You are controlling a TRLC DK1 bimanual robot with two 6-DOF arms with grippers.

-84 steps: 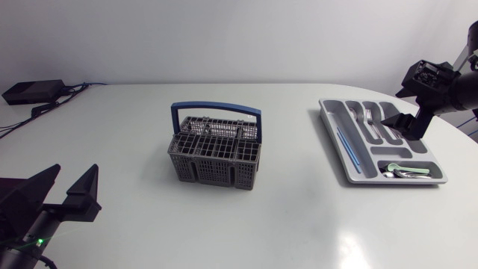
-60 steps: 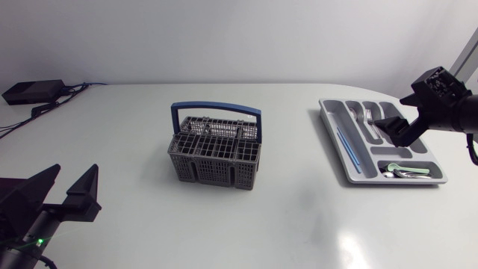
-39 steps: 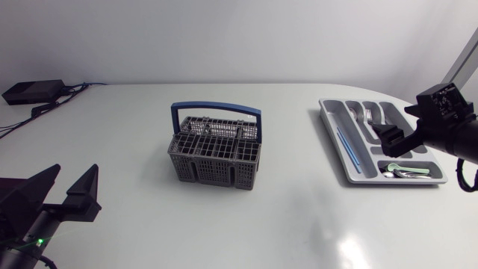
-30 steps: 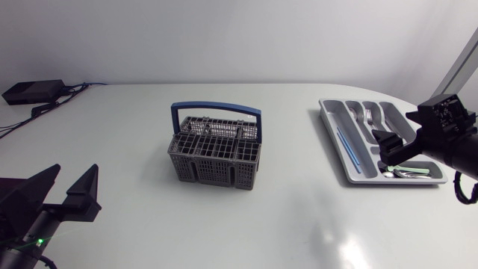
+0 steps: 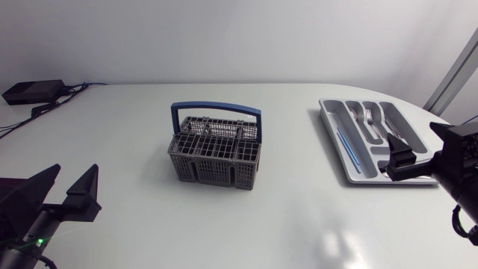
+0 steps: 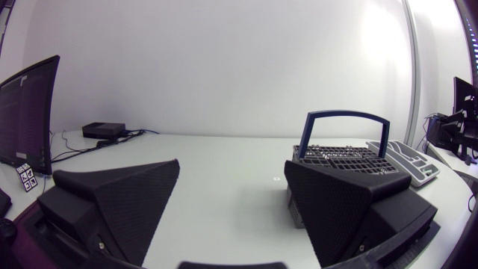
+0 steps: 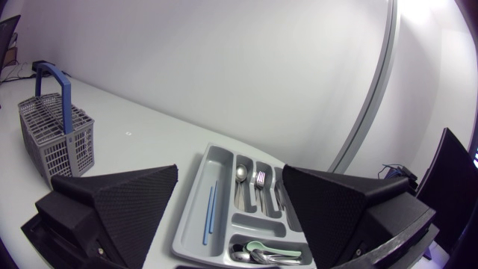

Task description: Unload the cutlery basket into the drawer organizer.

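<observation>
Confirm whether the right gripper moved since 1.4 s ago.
Yes. In the head view the right gripper drew back from over the middle of the drawer organizer to its near right corner; the organizer stayed put.

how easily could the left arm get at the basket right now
Probably yes, with a stretch: the left gripper is open and apart from the basket, with only bare table between them. Nothing else stands in the way.

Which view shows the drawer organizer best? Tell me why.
Right wrist view: the drawer organizer lies just ahead of the right gripper, compartments plainly visible. Head view hides its near end behind that gripper; left wrist view shows only a far sliver.
</observation>
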